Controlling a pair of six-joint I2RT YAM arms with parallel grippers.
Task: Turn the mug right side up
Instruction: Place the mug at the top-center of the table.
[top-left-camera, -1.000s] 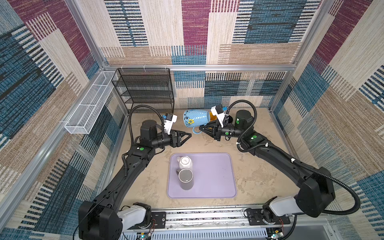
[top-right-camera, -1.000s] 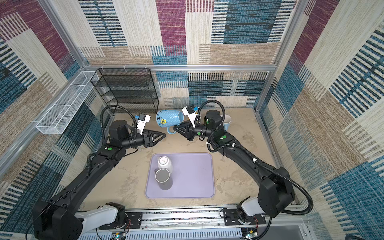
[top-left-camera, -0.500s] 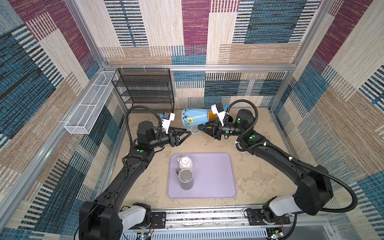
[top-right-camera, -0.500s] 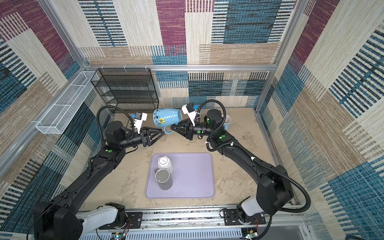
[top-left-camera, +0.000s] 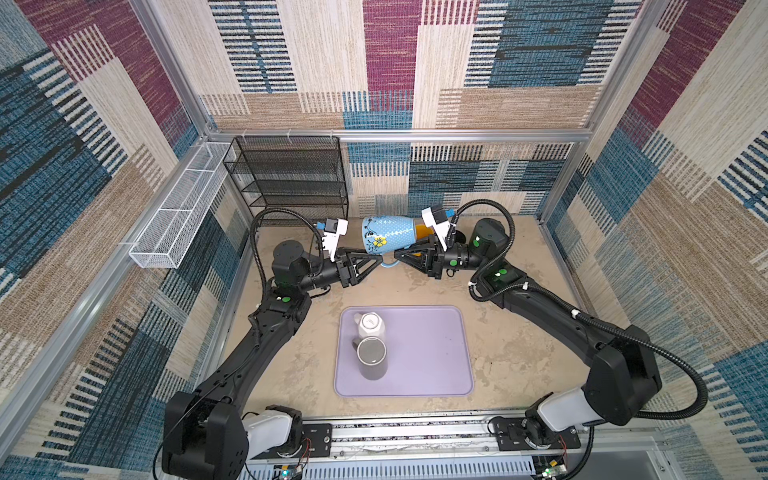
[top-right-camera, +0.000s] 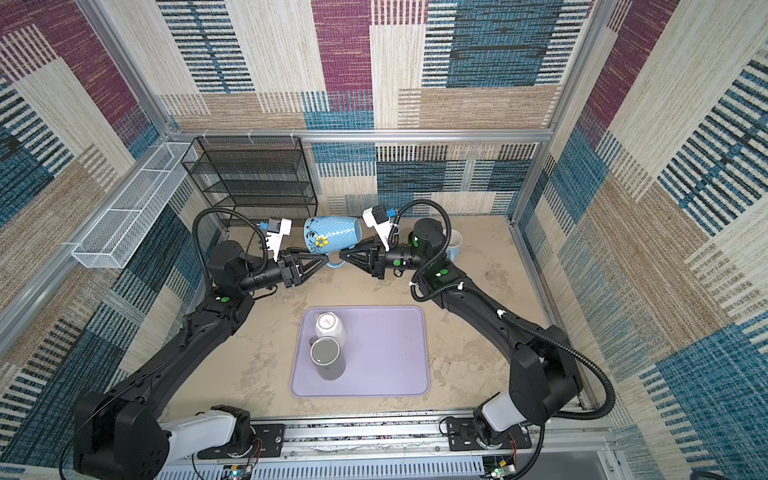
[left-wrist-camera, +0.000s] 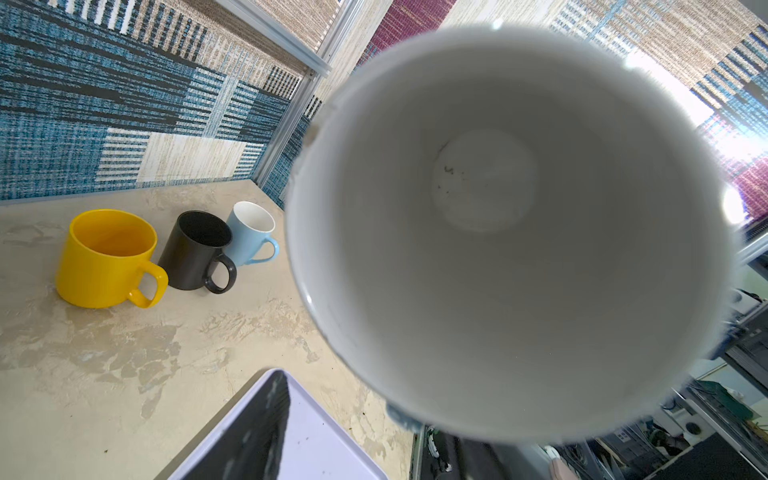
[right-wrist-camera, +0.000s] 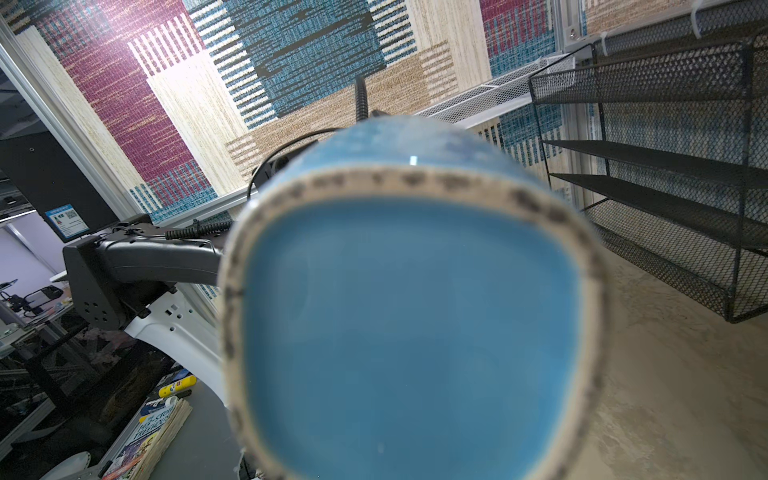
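Nearest to me, the purple tray (top-left-camera: 424, 357) lies on the tabletop (top-left-camera: 511, 345) with a white mug (top-left-camera: 369, 326) and a grey mug (top-left-camera: 372, 359) on its left part. The two touch each other, and both sit where they were a second ago. Beyond the tray my two arms reach in toward each other above the table. My right gripper (top-left-camera: 398, 255) is clamped tight on the pale handle (top-left-camera: 388, 264) of the blue floral mug (top-left-camera: 388, 235) and holds it clear of the table on its side. Its white mouth faces my left wrist camera (left-wrist-camera: 498, 232) and its blue base, blurred, faces my right one (right-wrist-camera: 415, 332). My left gripper (top-left-camera: 379, 260) points at that same handle from the other side. Its tip has come up and closer to my right one than a second ago, almost meeting it, and its jaws stand a little over half open. The mug itself has barely shifted in that time. Farther back on my right, a yellow mug (left-wrist-camera: 106, 257), a black mug (left-wrist-camera: 197, 249) and a pale blue mug (left-wrist-camera: 251, 232) stand upright in a row. At the back left a black wire rack (top-left-camera: 291, 178) stands against the wall, with a white mesh basket (top-left-camera: 178, 216) on the side wall beside it.
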